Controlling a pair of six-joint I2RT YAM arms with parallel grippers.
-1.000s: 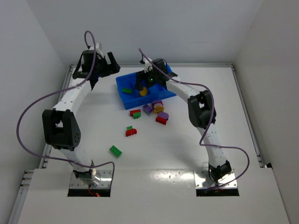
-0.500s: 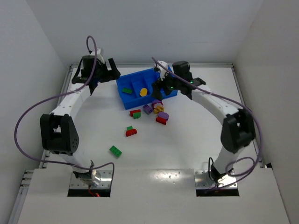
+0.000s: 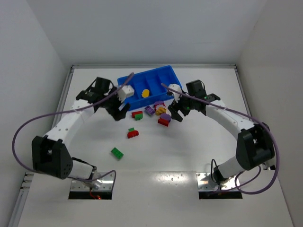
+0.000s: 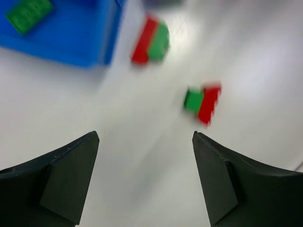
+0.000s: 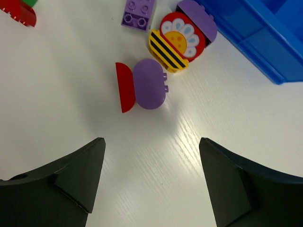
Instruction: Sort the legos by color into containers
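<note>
Most bricks lie loose on the worktop (image 3: 199,146), clustered just at 6 o'clock of the blue tray (image 3: 158,80). One yellow piece (image 3: 145,93) sits in one compartment. The left wrist view shows a green brick (image 4: 28,12) inside the tray as well. A lone green brick (image 3: 117,152) lies well apart, at 7 o'clock of the tray.

The right pincer (image 5: 151,184) hangs wide open and empty. A purple dome piece (image 5: 149,84), joined to a red half-round (image 5: 124,87), lies at its 12 o'clock. The left pincer (image 4: 144,179) is likewise wide and empty, with a red-and-green pair (image 4: 202,101) at its 1 o'clock. This view is blurred.

We judge the following hazards:
- Joined pieces of two colours: a grasp on either pair would carry both colours into one compartment.
- Crowding: the striped stack (image 5: 177,40) lies just beside the dome, and a closing finger could shove it.
- Shared space: both pincers hang near the same cluster, so converging paths could bring the arms into contact.
</note>
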